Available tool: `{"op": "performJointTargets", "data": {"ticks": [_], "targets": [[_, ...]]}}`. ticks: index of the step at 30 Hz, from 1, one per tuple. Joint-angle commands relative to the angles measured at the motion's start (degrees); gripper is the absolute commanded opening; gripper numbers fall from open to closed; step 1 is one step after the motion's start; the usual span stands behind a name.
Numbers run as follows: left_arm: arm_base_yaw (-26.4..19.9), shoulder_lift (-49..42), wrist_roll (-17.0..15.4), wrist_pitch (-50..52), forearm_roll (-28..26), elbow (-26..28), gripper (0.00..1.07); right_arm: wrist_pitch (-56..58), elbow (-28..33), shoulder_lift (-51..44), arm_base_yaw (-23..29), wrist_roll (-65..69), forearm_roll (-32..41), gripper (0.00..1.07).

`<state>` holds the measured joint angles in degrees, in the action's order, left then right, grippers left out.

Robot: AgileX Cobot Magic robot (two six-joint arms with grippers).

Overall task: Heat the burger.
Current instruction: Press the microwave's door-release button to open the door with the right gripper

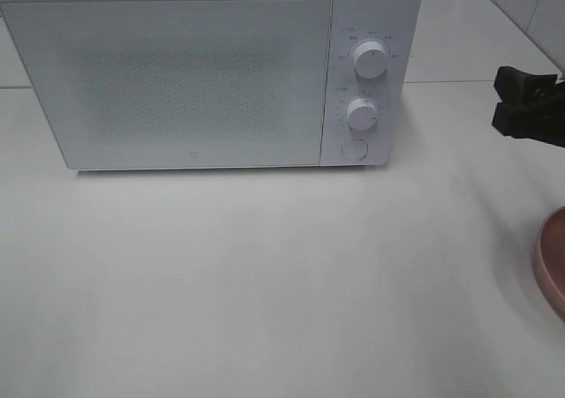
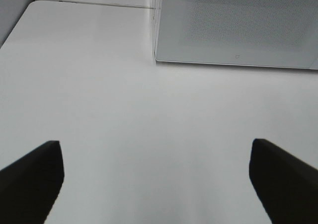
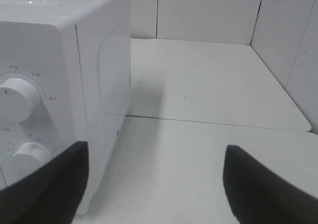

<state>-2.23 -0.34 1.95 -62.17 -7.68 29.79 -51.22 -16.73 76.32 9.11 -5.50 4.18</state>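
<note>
The burger is out of view in all three frames. A white microwave [image 1: 194, 80] stands at the back of the table with its door shut; the left wrist view shows its lower front [image 2: 233, 25] and the right wrist view its knob side [image 3: 64, 85]. My right gripper [image 1: 500, 98] hovers open to the right of the microwave, its black fingers [image 3: 47, 189] spread with nothing between them [image 3: 156, 189]. My left gripper [image 2: 156, 184] is open over bare table in front of the microwave and does not show in the high view.
The rim of a pink plate [image 1: 554, 261] pokes in at the right edge of the table. Two white knobs [image 1: 371, 60] and a round button [image 1: 353, 149] sit on the microwave's right panel. A tiled wall closes off the back right.
</note>
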Motion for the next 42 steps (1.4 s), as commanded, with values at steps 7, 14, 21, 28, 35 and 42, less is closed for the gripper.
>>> {"op": "performJointTargets", "data": {"ticks": [7, 14, 21, 28, 35, 42], "targets": [[-0.23, -0.92, 0.11, 0.97, -0.23, -0.17, 0.93, -8.19, 1.32, 3.9, 11.57, -10.14, 17.07, 0.72], [-0.23, -0.92, 0.11, 0.97, -0.23, -0.17, 0.93, -11.75, 1.32, 7.33, 21.66, -12.61, 26.7, 0.72], [-0.23, -0.92, 0.11, 0.97, -0.23, -0.17, 0.93, -17.53, 1.32, 12.15, 30.25, -13.35, 34.61, 0.72], [-0.23, -0.92, 0.11, 0.97, -0.23, -0.17, 0.93, -22.57, 1.26, 16.84, 38.22, -13.35, 40.91, 0.72], [-0.23, -0.92, 0.11, 0.97, -0.23, -0.17, 0.93, -22.92, -0.11, 19.71, 42.17, -13.35, 44.46, 0.72], [-0.23, -0.92, 0.11, 0.97, -0.23, -0.17, 0.93, -23.38, -0.74, 21.94, 42.46, -13.18, 44.81, 0.72]]}}
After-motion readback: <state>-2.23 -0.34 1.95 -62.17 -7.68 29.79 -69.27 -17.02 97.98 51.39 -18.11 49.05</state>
